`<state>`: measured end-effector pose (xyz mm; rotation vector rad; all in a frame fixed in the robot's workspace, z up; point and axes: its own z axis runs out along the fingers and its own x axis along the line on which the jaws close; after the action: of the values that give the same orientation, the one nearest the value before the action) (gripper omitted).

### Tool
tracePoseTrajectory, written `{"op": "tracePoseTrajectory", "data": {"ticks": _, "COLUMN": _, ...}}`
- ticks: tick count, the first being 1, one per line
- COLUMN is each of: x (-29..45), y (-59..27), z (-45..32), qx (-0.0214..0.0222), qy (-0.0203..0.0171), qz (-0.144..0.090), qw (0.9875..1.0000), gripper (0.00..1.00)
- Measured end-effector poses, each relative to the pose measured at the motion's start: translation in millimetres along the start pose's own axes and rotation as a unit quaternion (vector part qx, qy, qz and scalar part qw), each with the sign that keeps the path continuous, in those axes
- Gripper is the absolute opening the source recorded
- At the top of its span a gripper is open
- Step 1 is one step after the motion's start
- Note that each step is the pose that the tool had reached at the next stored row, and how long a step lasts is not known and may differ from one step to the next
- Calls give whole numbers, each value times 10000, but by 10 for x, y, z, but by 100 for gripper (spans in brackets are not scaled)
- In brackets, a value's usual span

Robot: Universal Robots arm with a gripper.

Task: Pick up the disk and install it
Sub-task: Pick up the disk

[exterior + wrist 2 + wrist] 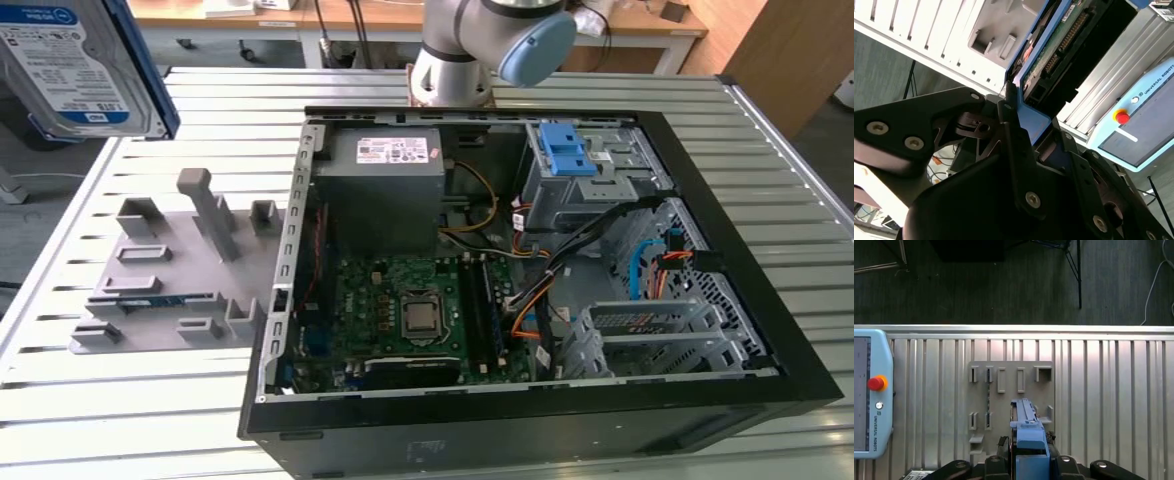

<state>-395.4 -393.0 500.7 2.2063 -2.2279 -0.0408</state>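
Black and angular, the gripper is clenched on the disk, its bolted metal fingers pressing from both sides on the smooth blue plastic frame at the disk's end. In the second wrist view the underside of the disk shows a green circuit board with a row of connector pins, edged by that blue frame. In the exterior view the disk hangs in the air at the exterior view's upper left, above the bench and well apart from the computer case. It is a flat silver rectangle with a white and blue label and a blue rim. In the first wrist view it appears edge-on over a grey plastic holder plate that lies flat on the bench and carries rectangular slots and upright posts. The bench is pale ribbed metal with long parallel slats. The case is a black box lying on its side with the panel off, to the exterior view's right of the plate. Inside it are a green main board, a grey power-supply box with a white sticker, bundled cables, perforated metal drive cages and a blue plastic latch. A light-blue control tablet with a round red button rests on the slats.
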Motion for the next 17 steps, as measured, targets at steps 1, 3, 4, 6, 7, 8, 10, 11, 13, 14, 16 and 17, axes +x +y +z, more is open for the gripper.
{"op": "tracePoseTrajectory", "data": {"ticks": 1, "x": 2, "y": -20, "z": 0, "qx": 0, "qy": 0, "qz": 0, "qw": 10000, "gripper": 36}}
{"op": "tracePoseTrajectory", "data": {"ticks": 3, "x": 4, "y": -60, "z": -1, "qx": -1, "qy": 0, "qz": 0, "qw": 10000, "gripper": 36}}
{"op": "tracePoseTrajectory", "data": {"ticks": 4, "x": 5, "y": -81, "z": -2, "qx": -1, "qy": 0, "qz": 0, "qw": 10000, "gripper": 36}}
{"op": "tracePoseTrajectory", "data": {"ticks": 6, "x": 6, "y": -125, "z": -3, "qx": -2, "qy": 0, "qz": 1, "qw": 10000, "gripper": 36}}
{"op": "tracePoseTrajectory", "data": {"ticks": 7, "x": 7, "y": -147, "z": -3, "qx": -2, "qy": -1, "qz": 1, "qw": 10000, "gripper": 36}}
{"op": "tracePoseTrajectory", "data": {"ticks": 8, "x": 8, "y": -170, "z": -4, "qx": -3, "qy": 0, "qz": 0, "qw": 10000, "gripper": 36}}
{"op": "tracePoseTrajectory", "data": {"ticks": 10, "x": 10, "y": -212, "z": -5, "qx": -4, "qy": 0, "qz": 0, "qw": 10000, "gripper": 36}}
{"op": "tracePoseTrajectory", "data": {"ticks": 11, "x": 12, "y": -238, "z": -6, "qx": -6, "qy": 0, "qz": 0, "qw": 10000, "gripper": 36}}
{"op": "tracePoseTrajectory", "data": {"ticks": 13, "x": 25, "y": -298, "z": -7, "qx": -10, "qy": 0, "qz": 0, "qw": 10000, "gripper": 36}}
{"op": "tracePoseTrajectory", "data": {"ticks": 14, "x": 30, "y": -315, "z": -7, "qx": -10, "qy": 0, "qz": 0, "qw": 10000, "gripper": 36}}
{"op": "tracePoseTrajectory", "data": {"ticks": 16, "x": 49, "y": -326, "z": -7, "qx": -11, "qy": 3, "qz": 1, "qw": 10000, "gripper": 36}}
{"op": "tracePoseTrajectory", "data": {"ticks": 17, "x": 64, "y": -330, "z": -8, "qx": -11, "qy": 6, "qz": 1, "qw": 10000, "gripper": 36}}
